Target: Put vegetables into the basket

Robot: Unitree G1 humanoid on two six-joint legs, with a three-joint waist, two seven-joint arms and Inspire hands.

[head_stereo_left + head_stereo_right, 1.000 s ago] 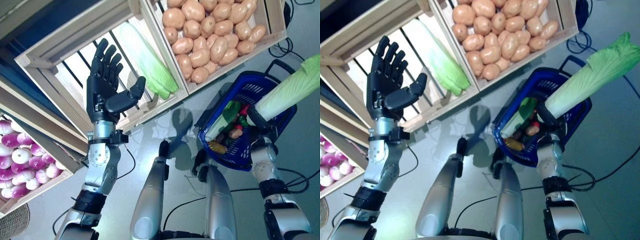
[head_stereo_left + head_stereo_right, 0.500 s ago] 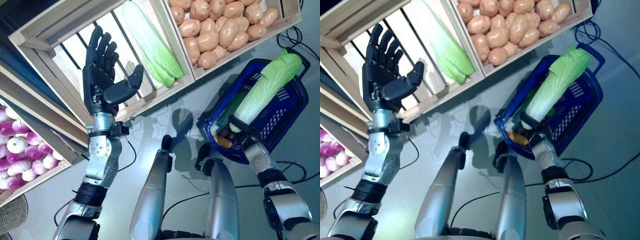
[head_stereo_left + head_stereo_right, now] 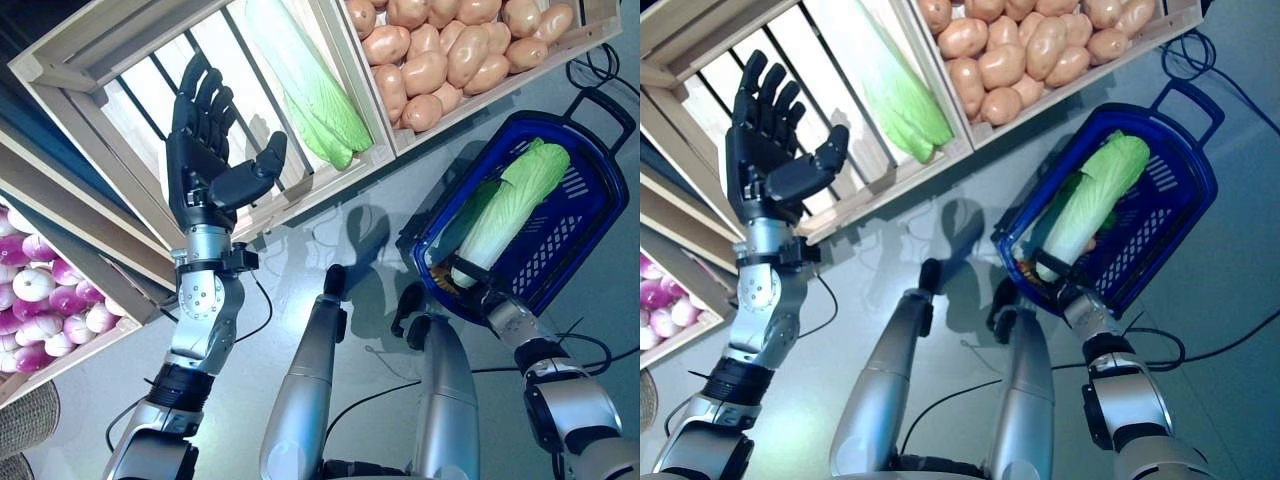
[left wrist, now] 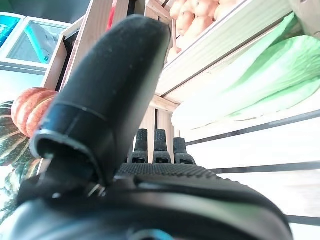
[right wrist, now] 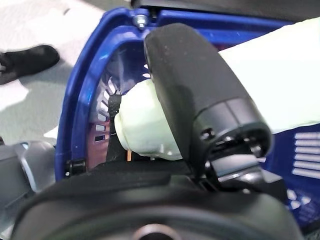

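A long napa cabbage (image 3: 515,198) lies slanted inside the blue basket (image 3: 592,205) on the floor at the right. My right hand (image 3: 478,287) is shut on its white base at the basket's near rim. The right wrist view shows the thumb (image 5: 192,87) curled over that base (image 5: 145,127), with the basket's wall (image 5: 82,105) behind. Other vegetables lie under the cabbage, mostly hidden. My left hand (image 3: 205,165) is raised and open, holding nothing, in front of a slatted wooden crate (image 3: 120,90). A second napa cabbage (image 3: 318,95) lies in that crate.
A crate of potatoes (image 3: 450,50) stands behind the basket. Purple onions (image 3: 40,310) fill a crate at the lower left, beside a wicker basket (image 3: 25,425). Pumpkins (image 4: 27,107) show in the left wrist view. My own foot (image 5: 25,62) stands near the blue basket.
My right hand has brought the cabbage down from just above the basket until it lies inside it. The left hand has stayed raised and open.
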